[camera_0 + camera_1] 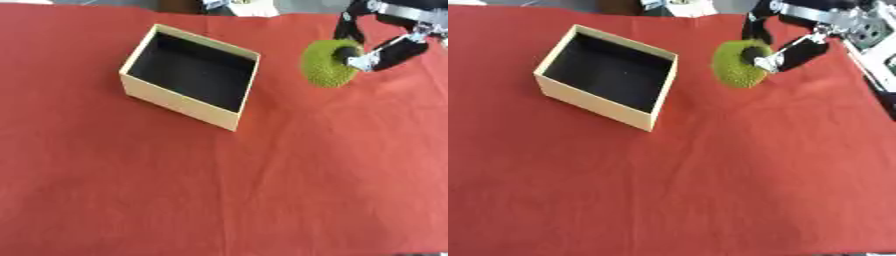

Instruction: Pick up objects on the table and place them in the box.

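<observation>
A round, bumpy green object (325, 66) hangs above the red cloth at the upper right, held by my right hand (385, 50), whose black fingers and thumb curl round it from the right. The open cardboard box (179, 102) with a dark inside stands to the left of it at the upper middle, turned askew; nothing shows inside it. The green object is about a hand's width to the right of the box's right wall. My left hand shows in neither view.
A red cloth (262, 190) covers the table, wrinkled in places. Beyond the far edge lie some pale items (241, 6). In the right eye view the back of my right hand and its wrist show at the right edge.
</observation>
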You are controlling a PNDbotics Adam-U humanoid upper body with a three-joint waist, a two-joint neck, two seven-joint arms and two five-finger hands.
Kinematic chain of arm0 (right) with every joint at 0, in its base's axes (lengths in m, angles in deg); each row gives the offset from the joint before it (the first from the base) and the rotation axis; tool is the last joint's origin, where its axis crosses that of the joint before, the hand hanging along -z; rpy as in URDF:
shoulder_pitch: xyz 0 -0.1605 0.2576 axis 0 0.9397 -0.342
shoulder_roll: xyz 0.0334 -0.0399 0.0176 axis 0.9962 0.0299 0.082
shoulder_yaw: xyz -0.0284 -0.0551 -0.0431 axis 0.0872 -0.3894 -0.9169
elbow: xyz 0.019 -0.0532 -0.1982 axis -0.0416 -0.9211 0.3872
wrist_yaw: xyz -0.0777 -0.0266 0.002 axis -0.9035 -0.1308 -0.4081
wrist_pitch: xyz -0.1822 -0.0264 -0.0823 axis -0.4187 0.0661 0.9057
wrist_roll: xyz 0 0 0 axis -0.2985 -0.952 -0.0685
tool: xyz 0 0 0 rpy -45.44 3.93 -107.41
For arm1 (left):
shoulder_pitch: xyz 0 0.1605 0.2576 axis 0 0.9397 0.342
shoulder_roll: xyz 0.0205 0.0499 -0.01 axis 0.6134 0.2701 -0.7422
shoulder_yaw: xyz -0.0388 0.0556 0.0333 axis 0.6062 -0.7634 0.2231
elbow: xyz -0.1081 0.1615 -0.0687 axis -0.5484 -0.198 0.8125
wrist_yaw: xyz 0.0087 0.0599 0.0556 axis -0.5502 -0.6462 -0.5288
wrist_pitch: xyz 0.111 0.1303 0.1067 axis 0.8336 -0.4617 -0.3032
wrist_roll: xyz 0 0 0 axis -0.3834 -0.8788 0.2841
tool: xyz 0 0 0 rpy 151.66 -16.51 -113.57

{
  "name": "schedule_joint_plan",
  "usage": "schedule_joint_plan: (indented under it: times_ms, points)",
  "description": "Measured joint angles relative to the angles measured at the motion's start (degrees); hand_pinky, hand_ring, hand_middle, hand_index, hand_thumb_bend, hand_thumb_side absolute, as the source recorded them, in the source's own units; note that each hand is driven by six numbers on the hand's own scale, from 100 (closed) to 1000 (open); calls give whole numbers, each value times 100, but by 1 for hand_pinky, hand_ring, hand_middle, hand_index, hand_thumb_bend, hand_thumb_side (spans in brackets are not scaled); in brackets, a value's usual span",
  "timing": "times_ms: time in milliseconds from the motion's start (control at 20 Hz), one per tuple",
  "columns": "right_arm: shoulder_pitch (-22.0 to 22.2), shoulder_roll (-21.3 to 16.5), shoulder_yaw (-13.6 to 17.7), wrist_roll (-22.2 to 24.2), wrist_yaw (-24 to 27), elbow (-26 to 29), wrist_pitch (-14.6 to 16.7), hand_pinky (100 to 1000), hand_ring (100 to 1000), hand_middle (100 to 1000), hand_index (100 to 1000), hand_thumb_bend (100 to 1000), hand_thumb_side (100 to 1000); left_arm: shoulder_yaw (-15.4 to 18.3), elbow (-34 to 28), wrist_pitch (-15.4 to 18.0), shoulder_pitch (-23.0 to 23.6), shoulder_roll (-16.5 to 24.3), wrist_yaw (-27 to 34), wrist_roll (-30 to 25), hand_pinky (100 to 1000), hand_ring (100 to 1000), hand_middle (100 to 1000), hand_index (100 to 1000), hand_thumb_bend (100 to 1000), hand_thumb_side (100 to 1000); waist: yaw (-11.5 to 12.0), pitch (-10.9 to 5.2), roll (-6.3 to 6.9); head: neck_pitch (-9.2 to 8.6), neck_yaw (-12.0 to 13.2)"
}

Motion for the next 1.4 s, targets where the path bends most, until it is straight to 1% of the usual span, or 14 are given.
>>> schedule_joint_plan:
  times_ms: [150, 350, 550, 800, 1050, 1400]
  points:
    - [-271, 369, 37, -87, -249, 25, -142, 616, 527, 283, 379, 100, 100, -8, 0, -2, -36, -40, 37, -6, 554, 875, 888, 654, 156, 721, 92, 38, 28, -11, 0]
    - [-481, 907, 114, -158, -594, 51, -452, 605, 533, 292, 392, 100, 100, -34, 0, 0, -99, -72, 96, -11, 554, 874, 887, 654, 157, 719, 223, 63, 69, -72, 33]
    - [-546, 1465, 266, -289, -944, 51, -798, 600, 529, 288, 381, 100, 100, -45, 0, -4, -163, -88, 146, -19, 553, 873, 886, 654, 160, 719, 329, 86, 68, -157, 91]
    - [-538, 2061, 383, -638, -1349, -5, -1203, 608, 533, 286, 378, 100, 100, -67, 0, -19, -257, -96, 188, -36, 553, 874, 886, 653, 164, 721, 463, 131, 54, -215, 114]
    - [-437, 2414, 387, -993, -1743, -7, -1602, 611, 535, 287, 377, 100, 100, -74, 0, -45, -323, -137, 238, -63, 553, 873, 886, 653, 167, 721, 575, 141, 21, -267, 128]
    - [-260, 2589, 462, -1580, -2355, -238, -2213, 609, 536, 287, 377, 100, 100, -103, 0, -80, -366, -140, 290, -94, 552, 873, 886, 653, 168, 723, 647, 165, -2, -342, 153]
